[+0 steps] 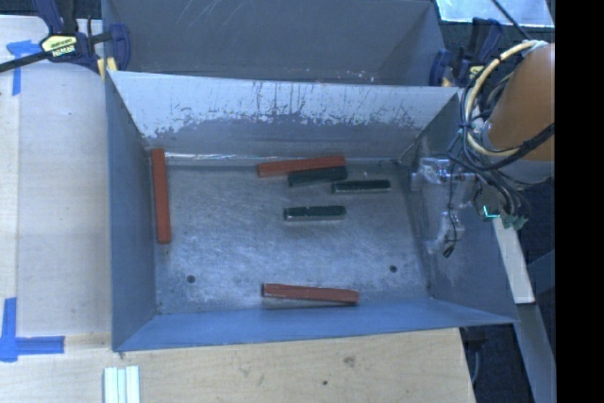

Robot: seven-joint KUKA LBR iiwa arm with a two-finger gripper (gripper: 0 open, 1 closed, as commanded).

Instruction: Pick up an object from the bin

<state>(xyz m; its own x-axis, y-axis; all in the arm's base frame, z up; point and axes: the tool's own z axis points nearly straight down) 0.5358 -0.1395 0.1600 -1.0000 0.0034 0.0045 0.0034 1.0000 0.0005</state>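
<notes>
My gripper (445, 220) hangs at the bin's right side, over the sloping right wall, with nothing seen in it. The nearest loose thing is a short dark bar (360, 187) lying flat on the floor to its left. Further left, near the middle of the floor, lies a second dark bar (314, 213). A third dark bar (317, 176) lies against a red-brown bar (300, 166) toward the back wall.
Another red-brown bar (161, 196) lies lengthwise along the left wall. A further red-brown bar (310, 294) lies along the front edge of the floor. The arm's orange cover and cables sit above the gripper at the right rim.
</notes>
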